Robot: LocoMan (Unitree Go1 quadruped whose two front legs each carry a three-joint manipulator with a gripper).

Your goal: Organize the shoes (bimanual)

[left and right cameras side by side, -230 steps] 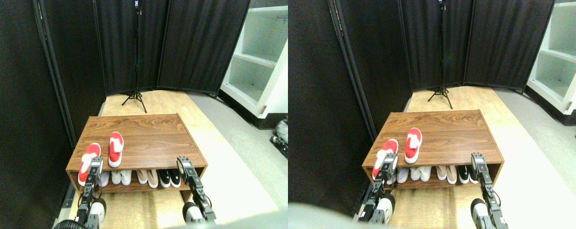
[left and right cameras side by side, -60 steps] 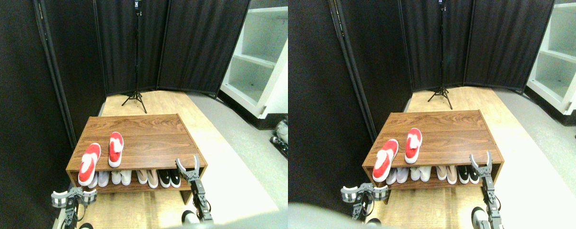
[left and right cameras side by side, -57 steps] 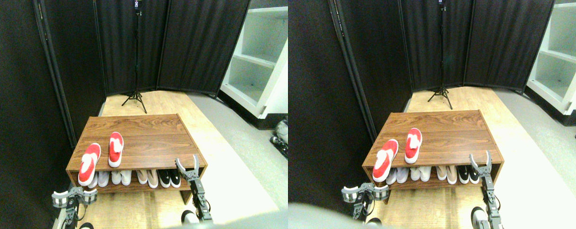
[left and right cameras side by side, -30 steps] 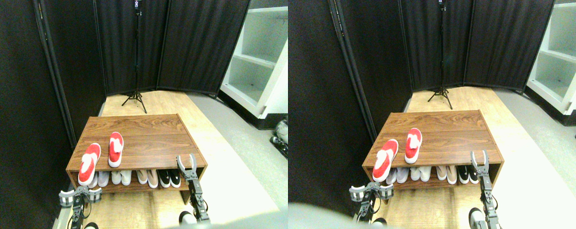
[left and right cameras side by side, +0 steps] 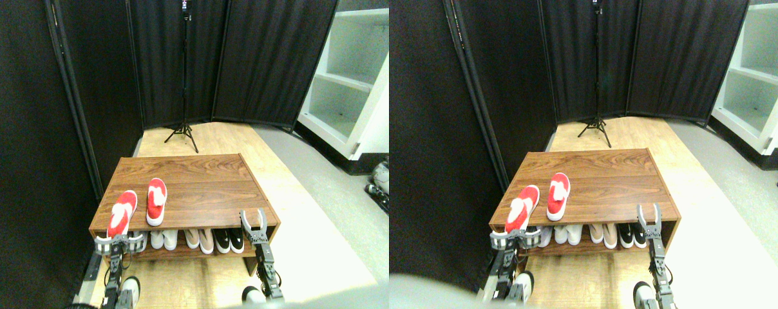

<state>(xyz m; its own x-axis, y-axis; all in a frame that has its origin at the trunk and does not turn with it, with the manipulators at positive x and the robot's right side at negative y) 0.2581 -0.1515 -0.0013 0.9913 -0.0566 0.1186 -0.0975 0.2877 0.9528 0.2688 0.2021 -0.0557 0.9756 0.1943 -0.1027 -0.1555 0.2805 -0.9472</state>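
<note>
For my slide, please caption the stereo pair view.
Left gripper open beneath overhanging red shoe; second red shoe lies on the rack.

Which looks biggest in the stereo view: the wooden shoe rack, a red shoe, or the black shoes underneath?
1. wooden shoe rack
2. red shoe
3. black shoes, though they are partly hidden under the top.

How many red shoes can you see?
2, both on top of the wooden shoe rack: one red shoe hangs over the front left edge, the other red shoe lies just right of it. None seem hidden.
</note>
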